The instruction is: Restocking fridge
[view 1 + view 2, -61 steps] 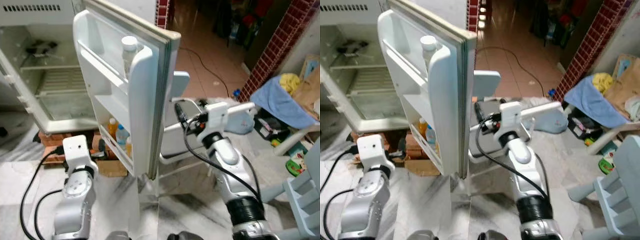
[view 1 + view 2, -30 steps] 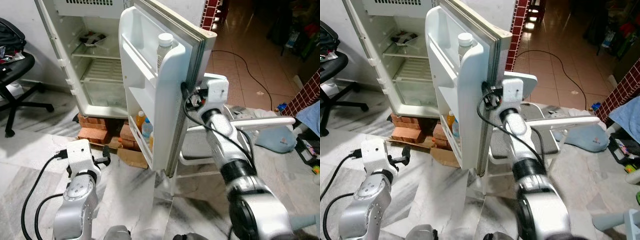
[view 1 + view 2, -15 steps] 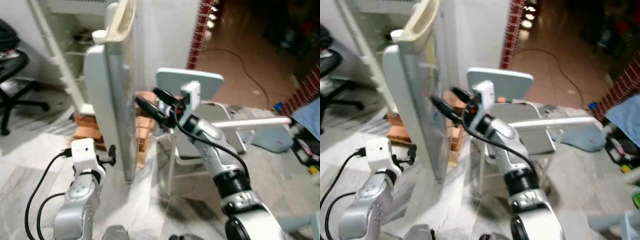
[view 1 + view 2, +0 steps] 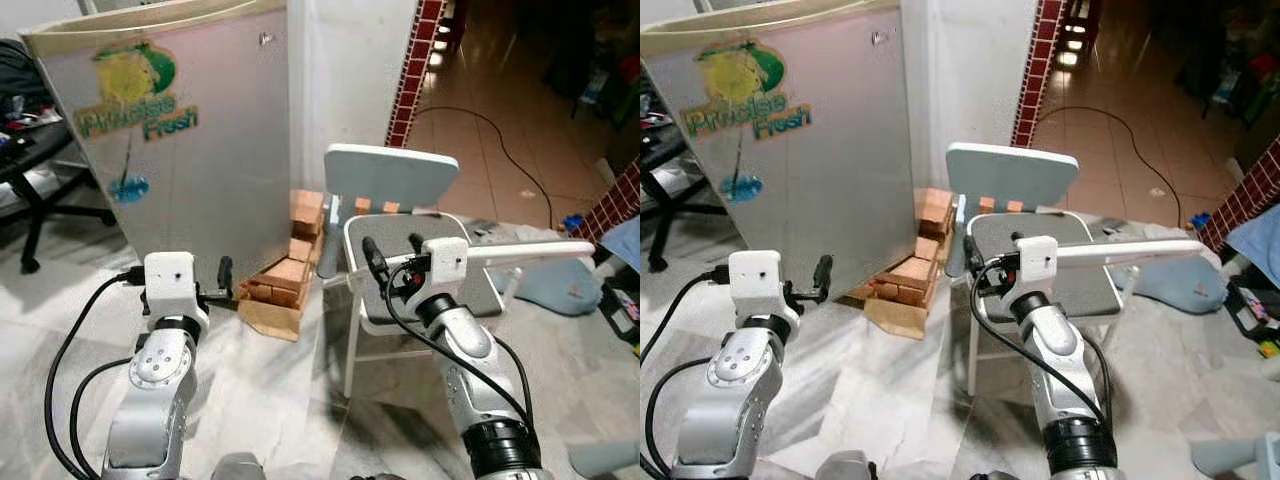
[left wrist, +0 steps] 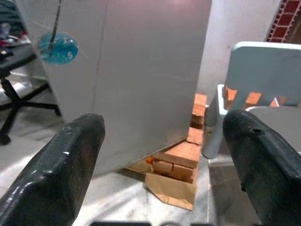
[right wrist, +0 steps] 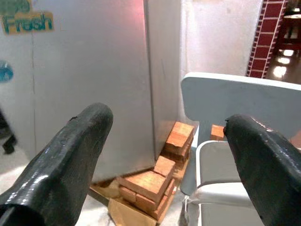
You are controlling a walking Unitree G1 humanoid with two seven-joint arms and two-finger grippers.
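The fridge (image 4: 190,130) stands with its silver door shut, a green and yellow fruit sticker (image 4: 135,95) on the front. It rests on a stack of bricks (image 4: 290,270). My left gripper (image 4: 222,285) is low in front of the door's lower right corner, open and holding nothing, its fingers (image 5: 80,141) spread wide in the left wrist view. My right gripper (image 4: 390,245) hovers over the grey seat of a white metal-framed chair (image 4: 390,175), right of the fridge, open and holding nothing, apart from the door.
A black office chair (image 4: 30,160) stands left of the fridge. A flat piece of cardboard (image 4: 270,318) lies under the bricks. A red brick pillar (image 4: 415,60) and a floor cable (image 4: 490,125) are behind the chair. Marble floor lies in front.
The fridge door has swung from wide open to shut. My right gripper has come off the door's edge and drawn back over the chair. The camera has shifted too.
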